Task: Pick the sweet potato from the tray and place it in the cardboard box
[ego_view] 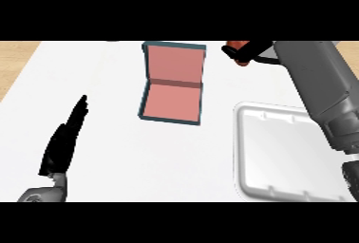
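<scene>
Sweet potato (238, 46), gripped in the curled right hand (245, 53), hangs just right of the open box (172, 83), beyond the white tray (280, 152); left hand (64, 137) rests flat, fingers straight.

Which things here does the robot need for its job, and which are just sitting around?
For the job:
- sweet potato, held in the right robot hand
- tray
- box, lying open

Just there:
- left robot hand, resting open at the left
- white counter
</scene>
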`<action>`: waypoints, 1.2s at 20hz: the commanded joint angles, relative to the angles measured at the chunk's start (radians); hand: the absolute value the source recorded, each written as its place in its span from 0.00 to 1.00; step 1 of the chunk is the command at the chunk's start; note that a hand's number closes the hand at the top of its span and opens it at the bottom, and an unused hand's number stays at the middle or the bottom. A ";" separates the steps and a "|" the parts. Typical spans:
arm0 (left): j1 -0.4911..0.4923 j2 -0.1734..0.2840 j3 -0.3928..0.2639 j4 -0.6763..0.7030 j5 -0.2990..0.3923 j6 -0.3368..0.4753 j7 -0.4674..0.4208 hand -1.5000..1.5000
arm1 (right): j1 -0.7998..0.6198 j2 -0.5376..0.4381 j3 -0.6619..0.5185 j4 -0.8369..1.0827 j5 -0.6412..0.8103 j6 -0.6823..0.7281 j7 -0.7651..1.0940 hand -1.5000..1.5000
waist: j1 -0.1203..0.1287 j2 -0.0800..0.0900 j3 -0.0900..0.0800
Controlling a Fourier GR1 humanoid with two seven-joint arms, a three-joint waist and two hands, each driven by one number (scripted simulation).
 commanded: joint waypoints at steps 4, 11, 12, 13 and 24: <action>0.012 -0.029 -0.002 0.028 -0.018 0.033 -0.034 0.50 | -0.114 0.163 0.024 0.081 0.026 -0.038 0.088 1.00 | -0.008 -0.001 -0.001; 0.001 -0.017 -0.007 0.008 -0.014 0.004 0.001 0.50 | -0.181 0.261 0.053 0.170 0.076 -0.074 0.170 1.00 | 0.003 0.005 -0.001; 0.036 0.009 0.022 -0.020 0.010 -0.012 -0.029 0.50 | -0.118 0.277 0.073 0.163 0.092 -0.097 0.127 1.00 | -0.007 -0.001 -0.001; -0.019 -0.013 0.007 0.004 -0.016 0.016 0.005 0.50 | -0.152 0.302 0.075 0.178 0.089 -0.117 0.162 1.00 | -0.001 0.003 -0.001; -0.038 0.005 -0.010 0.004 -0.001 -0.045 0.006 0.50 | -0.115 0.306 0.149 0.275 0.018 -0.164 0.263 0.00 | 0.056 0.012 -0.002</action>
